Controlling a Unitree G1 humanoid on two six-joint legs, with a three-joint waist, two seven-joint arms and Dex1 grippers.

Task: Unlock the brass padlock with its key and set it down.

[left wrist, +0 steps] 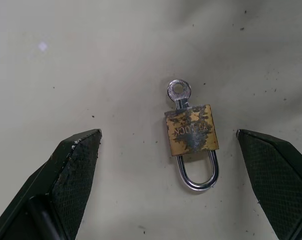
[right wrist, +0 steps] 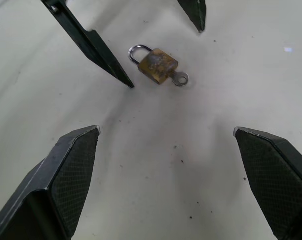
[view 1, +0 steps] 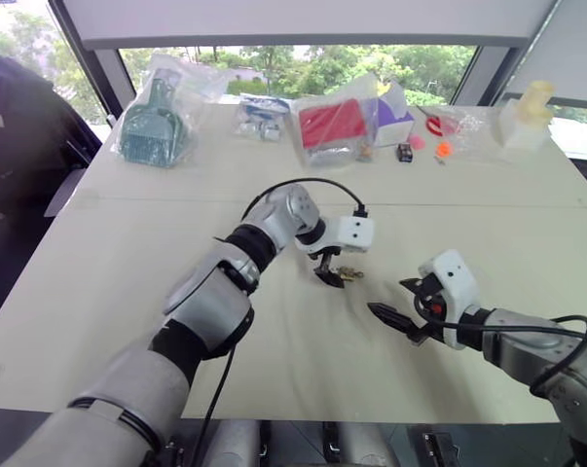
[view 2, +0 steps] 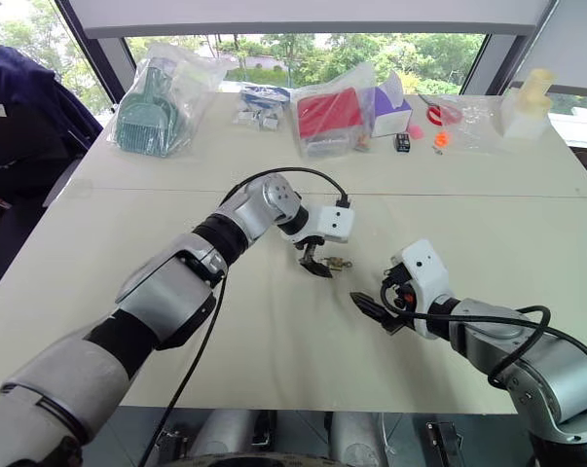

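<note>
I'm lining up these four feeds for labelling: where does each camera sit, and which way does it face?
Left eye view: on the head, looking forward and down over the table; both arms show, with bagged items at the far edge.
Right eye view: the head camera's other eye, same scene.
Left wrist view: on the left wrist, looking along the open left hand straight onto the brass padlock with its key inserted.
Right wrist view: on the right wrist, looking past the open right hand at the padlock.
All four views share the padlock.
</note>
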